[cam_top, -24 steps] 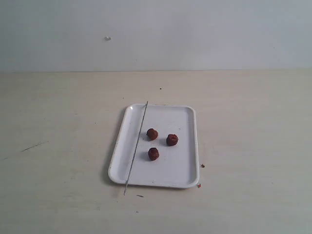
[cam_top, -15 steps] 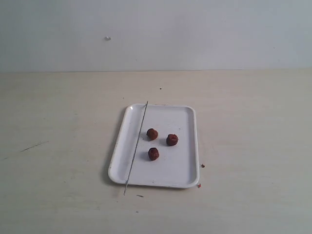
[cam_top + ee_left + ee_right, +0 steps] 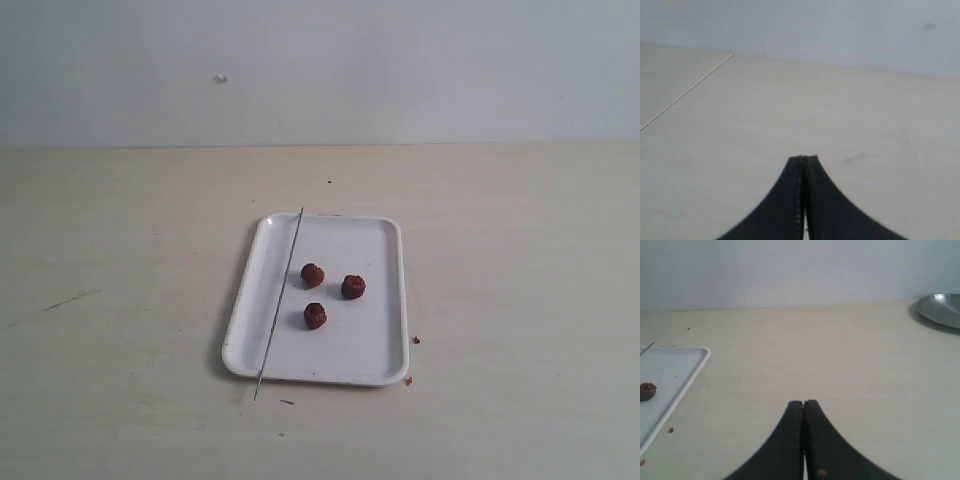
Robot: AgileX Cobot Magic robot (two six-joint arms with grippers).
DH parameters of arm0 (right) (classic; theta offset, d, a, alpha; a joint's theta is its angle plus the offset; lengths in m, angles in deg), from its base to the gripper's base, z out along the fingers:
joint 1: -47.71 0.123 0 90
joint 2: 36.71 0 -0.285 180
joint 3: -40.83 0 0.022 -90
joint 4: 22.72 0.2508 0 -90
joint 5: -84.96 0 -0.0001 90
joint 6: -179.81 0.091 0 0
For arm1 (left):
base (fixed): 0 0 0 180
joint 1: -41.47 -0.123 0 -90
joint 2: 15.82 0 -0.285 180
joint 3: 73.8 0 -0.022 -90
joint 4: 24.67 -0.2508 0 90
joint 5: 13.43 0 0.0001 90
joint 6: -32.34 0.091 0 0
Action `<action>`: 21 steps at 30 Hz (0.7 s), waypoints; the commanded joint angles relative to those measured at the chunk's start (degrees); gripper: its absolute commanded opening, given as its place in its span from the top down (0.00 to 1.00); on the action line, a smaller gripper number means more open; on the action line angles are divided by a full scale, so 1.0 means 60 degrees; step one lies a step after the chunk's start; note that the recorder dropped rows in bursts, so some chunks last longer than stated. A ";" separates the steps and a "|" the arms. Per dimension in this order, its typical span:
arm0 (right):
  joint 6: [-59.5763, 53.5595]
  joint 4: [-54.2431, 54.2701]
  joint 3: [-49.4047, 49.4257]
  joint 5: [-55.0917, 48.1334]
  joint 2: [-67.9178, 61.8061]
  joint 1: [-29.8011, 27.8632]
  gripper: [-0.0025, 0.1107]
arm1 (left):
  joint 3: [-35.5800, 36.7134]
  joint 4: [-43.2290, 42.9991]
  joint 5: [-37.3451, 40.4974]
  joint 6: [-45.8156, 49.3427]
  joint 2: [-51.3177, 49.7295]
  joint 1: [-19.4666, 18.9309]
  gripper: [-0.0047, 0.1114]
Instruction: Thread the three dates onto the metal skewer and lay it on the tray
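The white tray (image 3: 380, 362) lies mid-table. Three dark red-brown dates rest loose on it: one (image 3: 312, 275), one (image 3: 353, 287) and one (image 3: 315, 316). The thin metal skewer (image 3: 279, 305) lies slanted along the tray's left side, both ends poking past the rim. Neither arm shows in the exterior view. My left gripper (image 3: 805, 158) is shut on nothing, over bare tabletop. My right gripper (image 3: 803, 402) is shut too and holds nothing; its view shows the tray's corner (image 3: 696, 362), one date (image 3: 647, 391) and the skewer's tip (image 3: 647, 349) off to one side.
Tiny reddish crumbs (image 3: 415, 340) lie on the table by the tray's right edge. A metal dish (image 3: 942, 309) sits far off in the right wrist view. A table seam (image 3: 685, 93) runs across the left wrist view. A pale wall stands behind the table.
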 commanded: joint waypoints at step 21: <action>-0.0054 0.0009 0.0022 0.0126 0.0036 -0.0028 0.98 | -0.1653 -0.2561 -0.0957 -0.7559 -0.1223 0.0314 0.96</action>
